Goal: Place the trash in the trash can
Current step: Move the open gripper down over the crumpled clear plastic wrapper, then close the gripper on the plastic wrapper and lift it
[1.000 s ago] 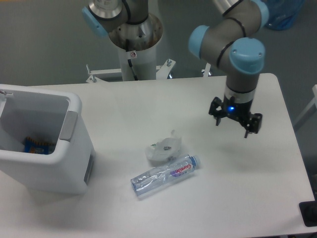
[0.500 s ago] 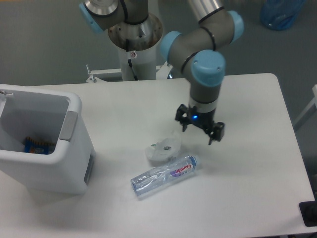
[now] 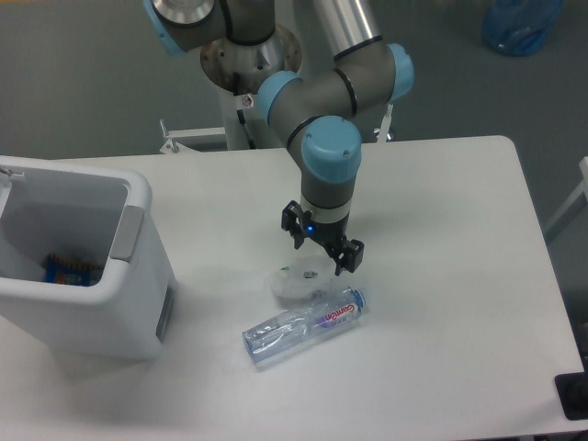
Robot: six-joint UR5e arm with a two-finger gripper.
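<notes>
**Claw open above the plastic scrap**

The claw (image 3: 322,247) hangs with its two fingers spread apart, holding nothing. A small blue light shows on the wrist just above it.

Directly under the claw, slightly toward the near edge of the table (image 3: 459,322), lies the scrap (image 3: 299,281), a crumpled white translucent piece. Whether the fingertips touch it cannot be told from this view; they look just over its top edge.

Just past the scrap, nearer the camera, lies the bottle (image 3: 306,326) on its side, its blue cap pointing to the picture's right and ending up almost straight below the claw's right-hand finger. Its red-purple label faces up. The bottle and the scrap lie just beside each other, possibly touching.

Well off to the picture's left of the claw stands the bin (image 3: 129,303), white, upright and open at the top, with its grey handle panel on the side facing the claw. Something small with blue and orange colouring lies at its bottom.
</notes>
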